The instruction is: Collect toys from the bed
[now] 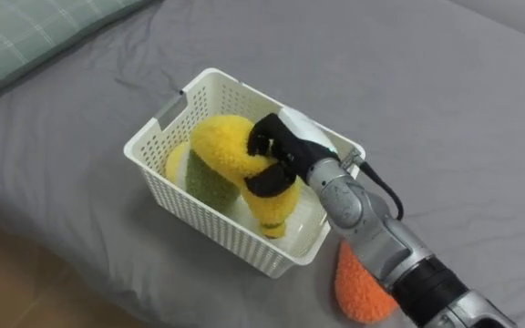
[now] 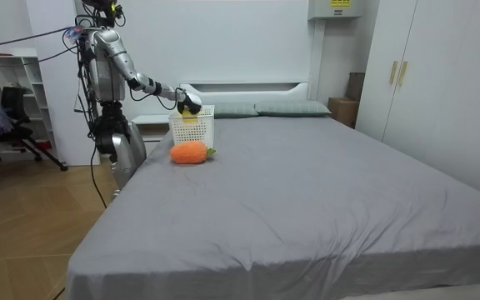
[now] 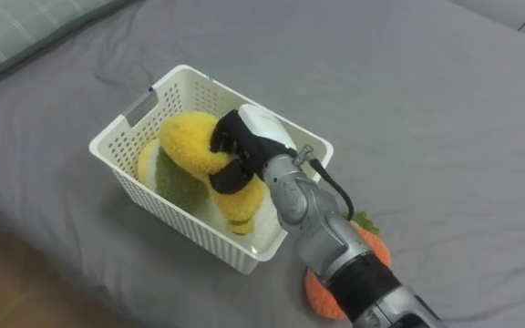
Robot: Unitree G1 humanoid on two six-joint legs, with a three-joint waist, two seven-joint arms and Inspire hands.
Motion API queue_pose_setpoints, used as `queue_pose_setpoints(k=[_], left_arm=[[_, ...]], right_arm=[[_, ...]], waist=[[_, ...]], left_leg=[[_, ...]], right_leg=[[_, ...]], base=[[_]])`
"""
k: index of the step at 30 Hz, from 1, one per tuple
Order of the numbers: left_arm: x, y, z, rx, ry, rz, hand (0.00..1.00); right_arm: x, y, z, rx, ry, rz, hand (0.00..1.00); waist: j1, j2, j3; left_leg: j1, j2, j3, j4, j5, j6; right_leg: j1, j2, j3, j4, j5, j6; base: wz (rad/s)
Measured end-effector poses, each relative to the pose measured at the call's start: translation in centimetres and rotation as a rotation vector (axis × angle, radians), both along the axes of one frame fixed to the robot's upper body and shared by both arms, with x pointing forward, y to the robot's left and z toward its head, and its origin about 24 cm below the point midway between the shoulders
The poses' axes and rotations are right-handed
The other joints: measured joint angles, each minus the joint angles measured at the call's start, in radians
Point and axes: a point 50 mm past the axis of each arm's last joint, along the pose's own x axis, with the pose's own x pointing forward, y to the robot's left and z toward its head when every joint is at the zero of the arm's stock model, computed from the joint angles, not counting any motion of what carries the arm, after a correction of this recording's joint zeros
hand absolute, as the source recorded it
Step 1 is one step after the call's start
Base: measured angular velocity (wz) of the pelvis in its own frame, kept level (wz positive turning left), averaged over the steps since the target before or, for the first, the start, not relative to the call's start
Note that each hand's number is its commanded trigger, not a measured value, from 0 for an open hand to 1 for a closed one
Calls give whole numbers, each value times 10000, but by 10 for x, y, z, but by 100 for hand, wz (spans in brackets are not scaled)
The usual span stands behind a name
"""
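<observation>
A white slotted basket (image 1: 146, 175) stands on the grey bed (image 1: 408, 82) near its edge. Inside it lies a yellow plush toy (image 1: 217, 141), resting over a green and yellow plush (image 1: 203, 182). My right hand (image 1: 276, 150) reaches into the basket from the lower right, its dark fingers curled round the yellow plush. An orange plush carrot (image 1: 358, 282) with a bit of green at its top lies on the bed just beside the basket, partly under my forearm. In the room view I stand at the bedside by the basket (image 2: 192, 129), one arm stretched out to it.
A pale checked pillow (image 1: 25, 36) lies at the head of the bed, beyond the basket. The bed's edge and the wooden floor (image 1: 7, 273) run along the lower left. Open grey sheet spreads to the right of the basket.
</observation>
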Motion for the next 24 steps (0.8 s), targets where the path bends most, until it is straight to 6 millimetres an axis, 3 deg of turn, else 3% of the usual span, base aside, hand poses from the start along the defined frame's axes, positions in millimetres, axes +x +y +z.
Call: queue_pose_setpoints(k=[6, 9, 13, 17, 24], left_arm=[[5, -4, 0, 70, -12, -471, 0], [8, -4, 0, 96, -47, -576, 0], [5, -4, -1, 101, 92, -567, 0], [4, -2, -1, 132, 151, -553, 0], [8, -2, -1, 108, 15, -499, 0]], right_arm=[[7, -5, -5, -37, 263, -320, 0], [10, -8, -4, -170, 227, -426, 0], [11, -14, -5, -276, 166, -510, 0], [15, -23, -1, -246, -35, -816, 0], [16, -22, 5, -234, -297, -732, 0]], waist=[[-14, 121, 80], [-12, 70, 41], [-33, 135, 88], [-79, 127, 81], [-96, 123, 79]], left_leg=[[-149, -2, -33, 42, -9, -6], [-365, 14, -28, 97, -7, -15], [-387, 21, 7, 86, -5, -19], [-526, 32, 21, 57, -3, -20], [-496, 33, 100, 73, -5, -17]], right_leg=[[-103, 8, -4, -7, 0, 0], [-335, 23, 8, 9, 16, -23], [-403, 26, 37, 1, 21, -31], [-546, 33, 56, -11, 21, -31], [-545, 17, 33, -24, 21, -30]], base=[[0], [0], [-2], [0], [0]])
